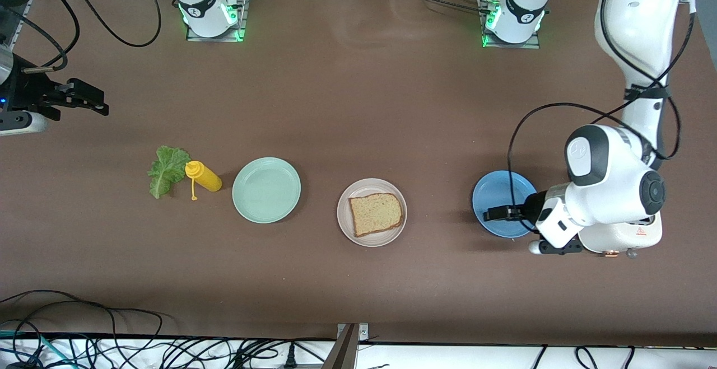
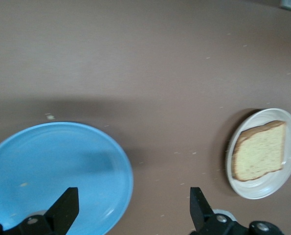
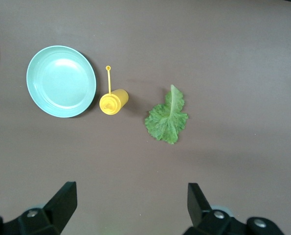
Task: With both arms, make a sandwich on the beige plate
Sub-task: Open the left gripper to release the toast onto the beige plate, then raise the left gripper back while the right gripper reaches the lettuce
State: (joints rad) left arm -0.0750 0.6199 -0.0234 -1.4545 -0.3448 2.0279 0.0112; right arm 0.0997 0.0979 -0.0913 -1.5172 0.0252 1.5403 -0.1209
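Left gripper hangs over the blue plate, jaws wide apart w/ nothing between them; in the left wrist view its fingertips straddle the rim of that blue plate. Right gripper is up over bare counter at the right arm's end, jaws also apart & empty, fingertips showing in the right wrist view; that arm is moving slowly.

Out from there: beige plate sits mid-counter, between the blue plate and the mint-green plate, w/ one bread slice lying flat on it. No lettuce or 2nd slice on it yet. Same plate & slice show in the left wrist view.

Mint-green plate is bare. Just beside it, toward the right arm's end, a yellow squeeze bottle lies on its side, cap dangling on its strap. Lettuce leaf lies flat on the counter right beside the bottle, apart from every plate; leaf is well clear of the right gripper.
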